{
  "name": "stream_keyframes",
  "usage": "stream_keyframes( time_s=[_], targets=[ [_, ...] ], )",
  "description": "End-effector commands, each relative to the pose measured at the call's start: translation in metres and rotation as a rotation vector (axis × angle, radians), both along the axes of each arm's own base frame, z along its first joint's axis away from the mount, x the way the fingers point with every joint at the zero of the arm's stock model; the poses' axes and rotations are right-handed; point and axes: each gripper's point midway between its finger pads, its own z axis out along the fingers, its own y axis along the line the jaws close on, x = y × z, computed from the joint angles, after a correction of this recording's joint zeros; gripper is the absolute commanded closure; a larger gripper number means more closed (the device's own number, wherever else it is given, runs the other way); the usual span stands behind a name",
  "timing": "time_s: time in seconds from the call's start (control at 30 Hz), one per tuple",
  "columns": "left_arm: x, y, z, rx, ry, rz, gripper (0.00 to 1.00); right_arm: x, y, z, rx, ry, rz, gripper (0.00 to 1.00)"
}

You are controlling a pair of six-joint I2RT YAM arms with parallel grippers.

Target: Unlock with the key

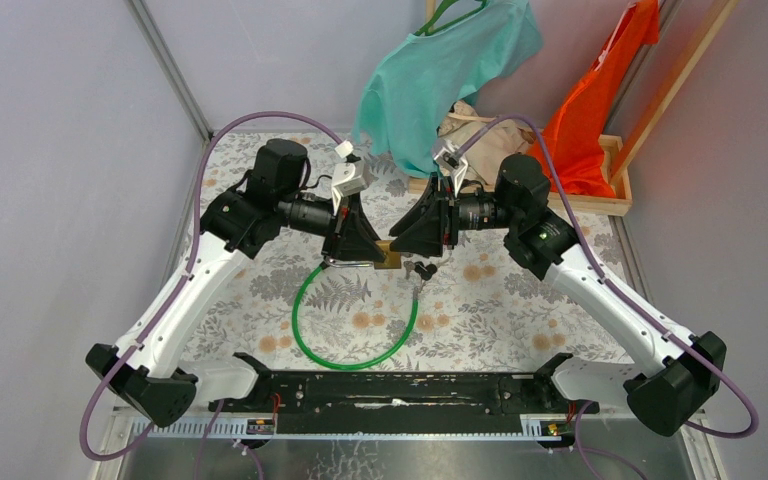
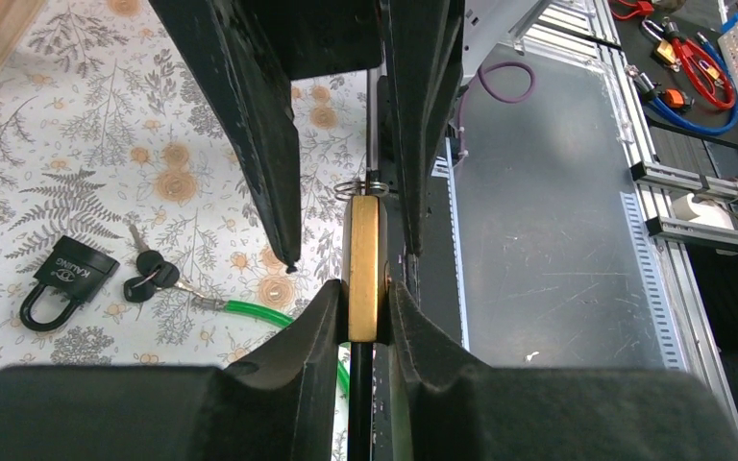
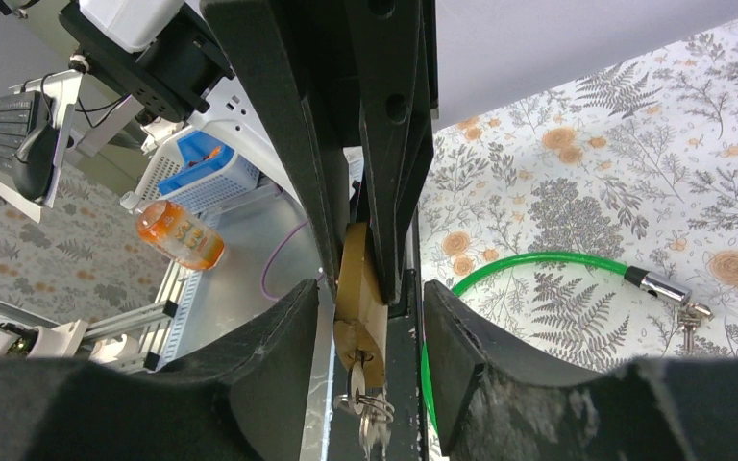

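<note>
A brass padlock (image 2: 365, 259) is clamped edge-on between my left gripper's (image 2: 367, 307) fingers, held above the table; in the top view it shows as a gold block (image 1: 390, 258) at the left gripper (image 1: 358, 258). A silver key (image 3: 360, 376) sits in its keyhole, with a key ring (image 2: 365, 187) hanging from it. My right gripper (image 3: 370, 290) is open, its fingers (image 3: 269, 365) on either side of the padlock's key end without touching it. In the top view the right gripper (image 1: 402, 238) faces the left one across the lock.
A green cable loop (image 1: 352, 335) lies on the floral tablecloth, its metal end (image 3: 655, 285) beside a bunch of keys (image 2: 149, 274). A black padlock (image 2: 65, 279) lies near them. A wooden crate (image 1: 615, 185) with clothes stands at the back right.
</note>
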Motion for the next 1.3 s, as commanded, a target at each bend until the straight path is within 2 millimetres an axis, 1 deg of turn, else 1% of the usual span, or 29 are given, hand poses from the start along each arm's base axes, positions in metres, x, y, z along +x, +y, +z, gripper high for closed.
stream_keyframes(
  time_s=[0.0, 0.03, 0.07, 0.13, 0.17, 0.23, 0.27, 0.33, 0.37, 0.47, 0.5, 0.53, 0.7, 0.83, 0.97, 1.1, 1.13, 1.23, 1.27],
  targets=[
    [0.003, 0.0, 0.033, -0.09, -0.082, -0.027, 1.0, -0.007, 0.004, 0.002, 0.013, -0.012, 0.044, 0.51],
    [0.004, 0.0, 0.031, -0.089, -0.076, -0.027, 1.0, -0.006, 0.005, 0.001, 0.009, -0.008, 0.042, 0.54],
    [0.005, 0.0, 0.03, -0.088, -0.072, -0.029, 1.0, -0.005, 0.005, 0.0, 0.006, -0.004, 0.04, 0.64],
    [0.007, -0.001, 0.029, -0.085, -0.063, -0.027, 1.0, -0.004, 0.006, 0.0, 0.005, 0.012, 0.039, 0.93],
    [0.008, -0.001, 0.028, -0.084, -0.058, -0.024, 1.0, -0.003, 0.007, 0.001, 0.003, 0.022, 0.032, 1.0],
    [0.014, -0.001, 0.027, -0.077, -0.052, -0.01, 0.99, -0.001, 0.007, 0.003, 0.006, 0.04, 0.016, 1.0],
    [0.017, 0.0, 0.026, -0.069, -0.049, 0.0, 0.9, 0.001, 0.006, 0.004, 0.008, 0.047, 0.001, 1.0],
    [0.025, 0.003, 0.021, -0.045, -0.046, 0.021, 0.59, 0.008, 0.004, 0.007, 0.02, 0.079, -0.04, 1.0],
    [0.029, 0.007, 0.018, -0.026, -0.045, 0.035, 0.5, 0.012, 0.002, 0.006, 0.029, 0.105, -0.055, 1.0],
    [0.034, 0.018, 0.0, 0.058, -0.029, 0.039, 0.32, 0.02, -0.002, 0.01, 0.065, 0.154, -0.069, 1.0],
    [0.037, 0.021, -0.007, 0.086, -0.036, 0.034, 0.28, 0.022, -0.003, 0.009, 0.067, 0.161, -0.072, 1.0],
    [0.035, 0.026, -0.012, 0.11, -0.044, 0.025, 0.26, 0.023, -0.004, 0.007, 0.064, 0.169, -0.075, 1.0],
    [0.023, 0.043, -0.041, 0.212, -0.094, -0.045, 0.19, 0.028, -0.008, 0.002, 0.054, 0.179, -0.096, 1.0],
    [0.022, 0.053, -0.058, 0.273, -0.175, -0.062, 0.19, 0.029, -0.008, 0.001, 0.05, 0.184, -0.095, 1.0],
    [0.024, 0.059, -0.067, 0.301, -0.227, -0.066, 0.23, 0.031, -0.006, 0.0, 0.047, 0.191, -0.095, 1.0],
    [0.035, 0.061, -0.076, 0.329, -0.284, -0.031, 0.36, 0.032, -0.004, 0.002, 0.062, 0.216, -0.086, 1.0],
    [0.04, 0.061, -0.076, 0.332, -0.32, -0.02, 0.39, 0.032, -0.004, 0.003, 0.065, 0.221, -0.084, 1.0],
    [0.058, 0.062, -0.076, 0.357, -0.441, 0.058, 0.55, 0.033, -0.002, 0.001, 0.064, 0.252, -0.081, 1.0],
    [0.064, 0.063, -0.075, 0.365, -0.485, 0.088, 0.57, 0.034, -0.002, -0.001, 0.061, 0.264, -0.081, 1.0]
  ],
)
